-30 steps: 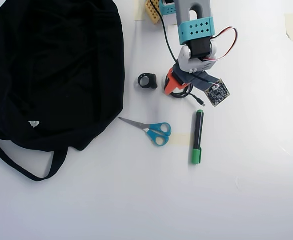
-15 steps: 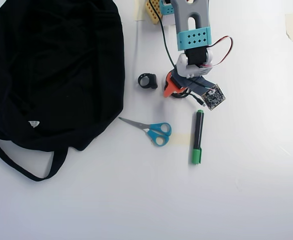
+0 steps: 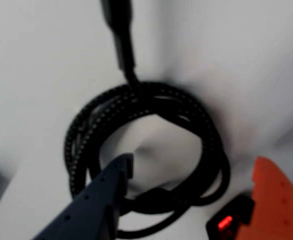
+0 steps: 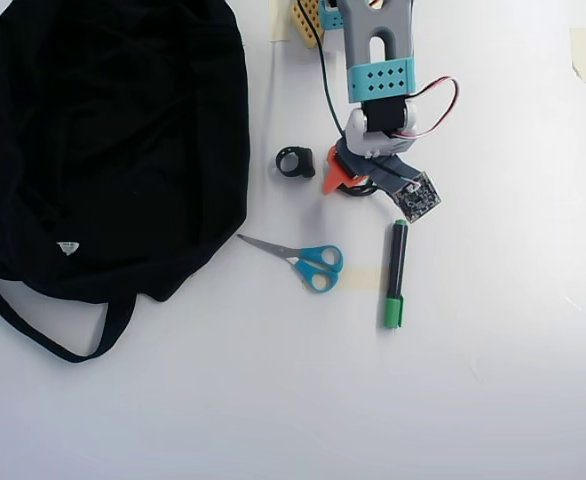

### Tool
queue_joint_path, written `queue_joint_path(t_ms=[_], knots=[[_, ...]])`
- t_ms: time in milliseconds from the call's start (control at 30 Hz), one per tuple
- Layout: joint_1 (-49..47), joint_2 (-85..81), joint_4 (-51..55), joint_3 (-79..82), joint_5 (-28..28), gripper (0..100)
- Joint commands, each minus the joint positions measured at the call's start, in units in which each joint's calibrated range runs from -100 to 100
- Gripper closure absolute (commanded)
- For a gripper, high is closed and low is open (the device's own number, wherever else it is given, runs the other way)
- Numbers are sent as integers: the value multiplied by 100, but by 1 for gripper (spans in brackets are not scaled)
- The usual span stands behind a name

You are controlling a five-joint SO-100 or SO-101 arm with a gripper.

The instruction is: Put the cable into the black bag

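The jaws are spread apart, one on each side of part of the cable (image 3: 146,107). In the wrist view the dark blue finger (image 3: 99,200) pokes down inside the ring of the cable, and the orange finger (image 3: 274,200) sits outside it at the lower right. They are not squeezing the cable.

The cable is a thin black cord wound in a small loose ring. It lies flat on the white tabletop (image 4: 493,380), and its short tail points to the top of the wrist view.

From above, the arm (image 4: 378,60) reaches down from the top edge and hides most of the cable. The black bag (image 4: 103,140) lies at the left, well apart from the cable. A small black ring (image 4: 295,161) sits just left of the orange finger. Blue scissors (image 4: 308,262) and a green marker (image 4: 396,273) lie lower down in the overhead view.
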Motion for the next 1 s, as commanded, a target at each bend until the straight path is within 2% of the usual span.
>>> queue_joint_path(t_ms=[0, 767, 967], knots=[[89, -21, -45, -30, 34, 69], [74, 468, -432, -120, 29, 70], [67, 468, -432, -120, 29, 80]])
